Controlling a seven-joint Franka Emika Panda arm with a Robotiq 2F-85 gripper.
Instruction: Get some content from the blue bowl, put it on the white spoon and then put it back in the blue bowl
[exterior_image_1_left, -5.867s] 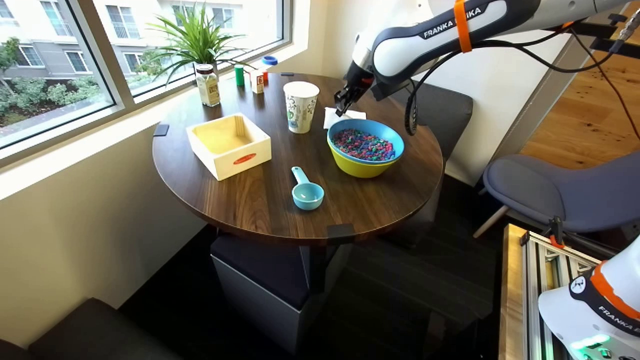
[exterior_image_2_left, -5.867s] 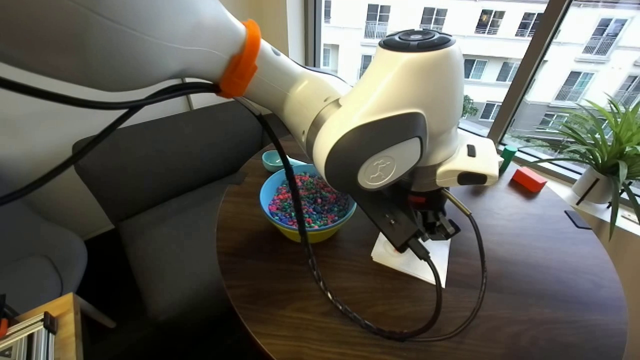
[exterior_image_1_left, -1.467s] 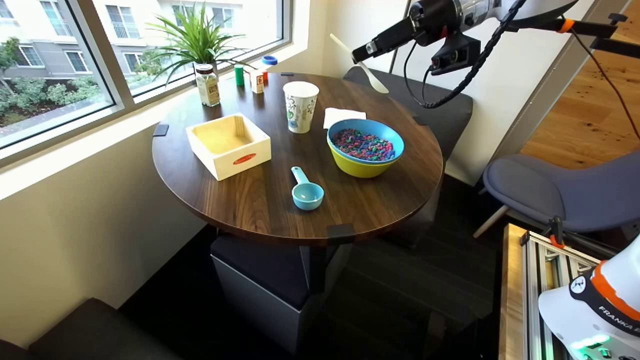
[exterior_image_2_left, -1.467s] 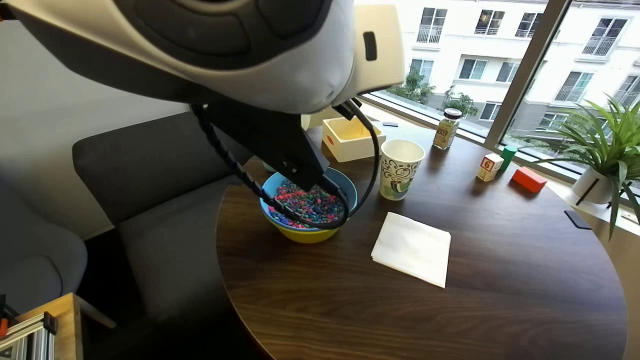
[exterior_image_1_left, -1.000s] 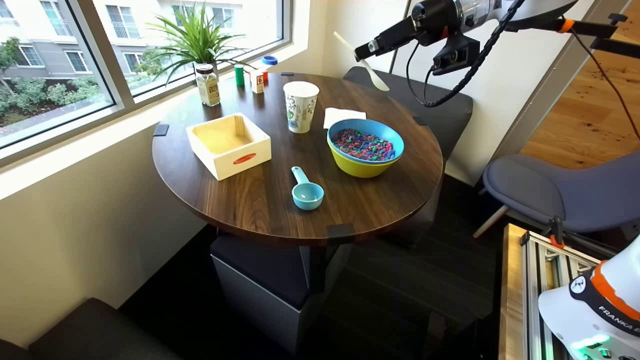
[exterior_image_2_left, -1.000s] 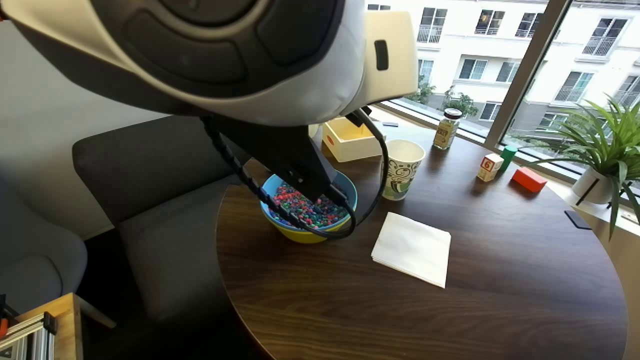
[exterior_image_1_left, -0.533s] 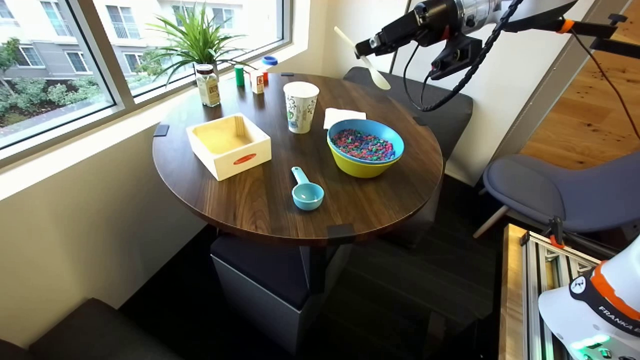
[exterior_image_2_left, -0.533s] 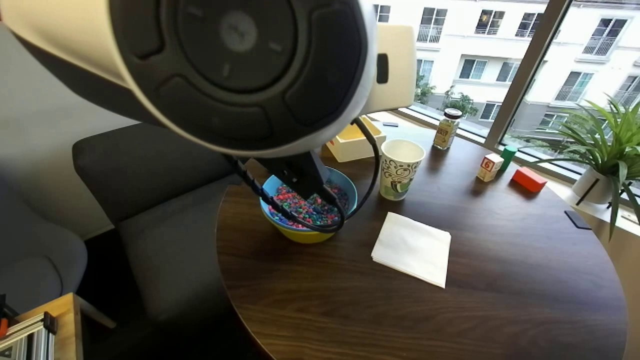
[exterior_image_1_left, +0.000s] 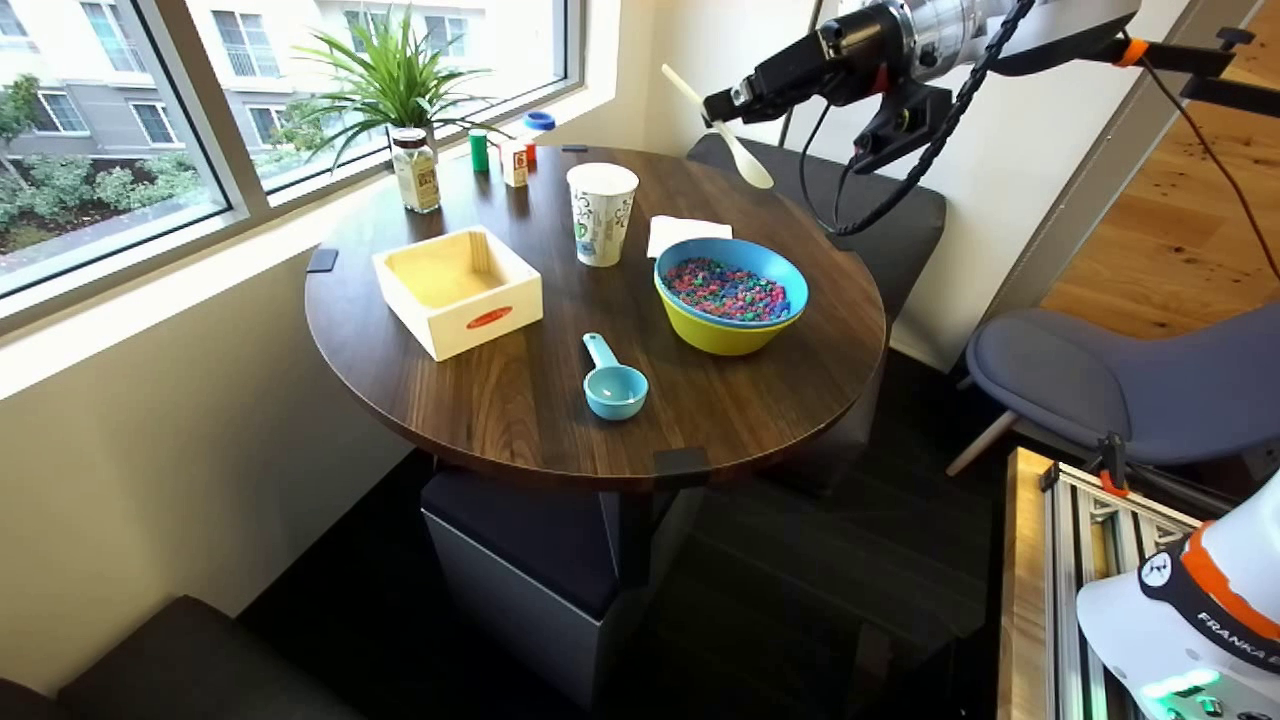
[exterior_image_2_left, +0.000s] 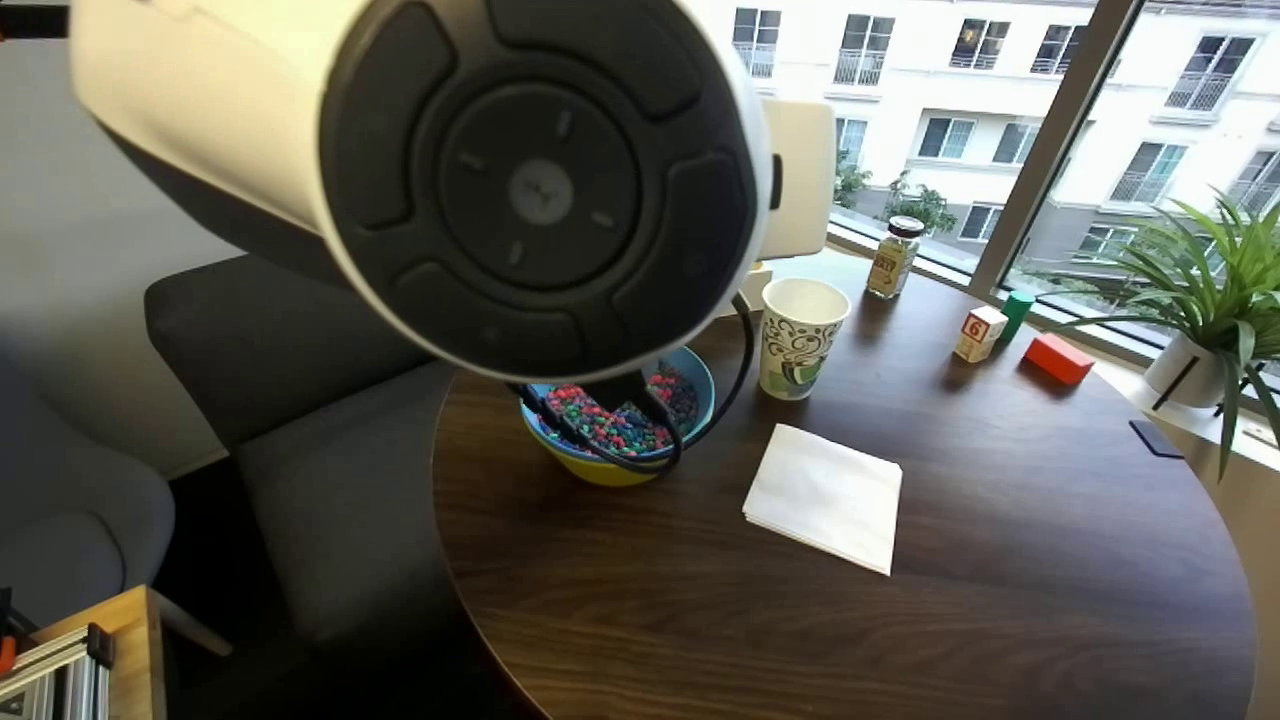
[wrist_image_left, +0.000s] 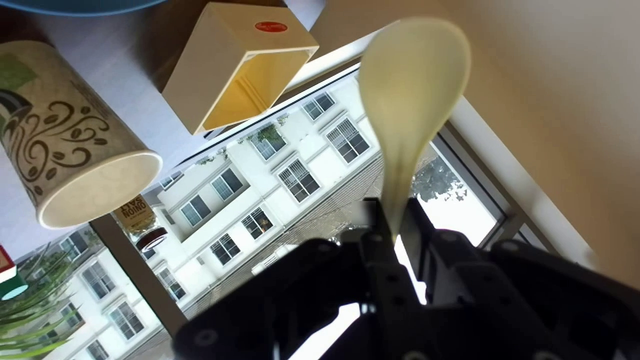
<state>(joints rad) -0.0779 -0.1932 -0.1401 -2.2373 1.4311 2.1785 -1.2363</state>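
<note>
My gripper (exterior_image_1_left: 716, 108) is shut on the handle of the white spoon (exterior_image_1_left: 748, 162), high over the table. The spoon slants, its head lower and its handle end higher in that exterior view. In the wrist view, the spoon's head (wrist_image_left: 414, 75) stands beyond the fingertips (wrist_image_left: 395, 215), and no pieces show on it. The blue bowl (exterior_image_1_left: 735, 250), yellow-green outside, stands on the table, lower than the spoon. It holds the content (exterior_image_1_left: 725, 290), a heap of small mixed-colour pieces. In an exterior view, the arm hides the gripper, the spoon and part of the blue bowl (exterior_image_2_left: 706, 385).
A patterned paper cup (exterior_image_1_left: 600, 215) and a white napkin (exterior_image_2_left: 825, 500) are near the bowl. A yellow wooden tray (exterior_image_1_left: 490, 320) and a light-blue measuring scoop (exterior_image_1_left: 615, 390) lie on the table (exterior_image_1_left: 520, 420). A jar (exterior_image_1_left: 415, 175), small blocks and a plant (exterior_image_1_left: 395, 80) stand by the window.
Since about six seconds ago, the gripper has risen from low by the napkin and now visibly holds the spoon. Over the last second the hand has tilted, while the spoon stays nearly in place.
</note>
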